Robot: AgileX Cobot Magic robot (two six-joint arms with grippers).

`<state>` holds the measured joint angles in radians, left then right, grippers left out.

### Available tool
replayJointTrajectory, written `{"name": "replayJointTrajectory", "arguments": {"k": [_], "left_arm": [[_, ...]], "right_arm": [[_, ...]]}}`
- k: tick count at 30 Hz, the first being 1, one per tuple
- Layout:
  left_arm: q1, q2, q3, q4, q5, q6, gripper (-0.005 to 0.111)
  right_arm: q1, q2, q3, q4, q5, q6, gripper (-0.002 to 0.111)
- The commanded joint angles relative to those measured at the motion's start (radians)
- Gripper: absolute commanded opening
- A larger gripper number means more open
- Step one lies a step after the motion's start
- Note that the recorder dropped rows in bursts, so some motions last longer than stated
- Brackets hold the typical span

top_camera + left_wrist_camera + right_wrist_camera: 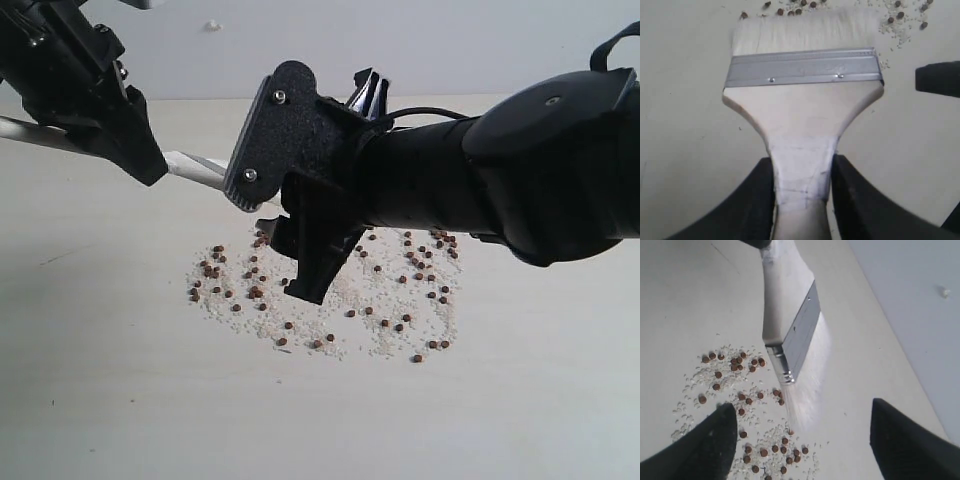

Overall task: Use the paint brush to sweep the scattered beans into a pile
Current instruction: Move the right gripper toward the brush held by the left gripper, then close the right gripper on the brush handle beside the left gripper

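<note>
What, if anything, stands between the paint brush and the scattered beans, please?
Nothing lies on the table between them: the bristles of the paint brush are up in the air, well above the beans. The open right gripper, though, hangs over the patch and may block the sweep.

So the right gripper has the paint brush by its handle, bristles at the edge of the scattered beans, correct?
Not quite: the left gripper holds the paint brush by its handle, as the left wrist view shows. The bristles are up in the air, not at the edge of the beans.
</note>
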<state>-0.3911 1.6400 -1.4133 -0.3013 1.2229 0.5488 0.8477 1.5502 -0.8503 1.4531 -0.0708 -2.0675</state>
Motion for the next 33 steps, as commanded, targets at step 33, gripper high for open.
{"name": "replayJointTrajectory", "arguments": {"k": [33], "left_arm": [[0.001, -0.004, -0.009, 0.002, -0.008, -0.032, 0.000]], "right_arm": [[0.002, -0.010, -0.035, -0.027, 0.127, 0.056, 0.073]]}}
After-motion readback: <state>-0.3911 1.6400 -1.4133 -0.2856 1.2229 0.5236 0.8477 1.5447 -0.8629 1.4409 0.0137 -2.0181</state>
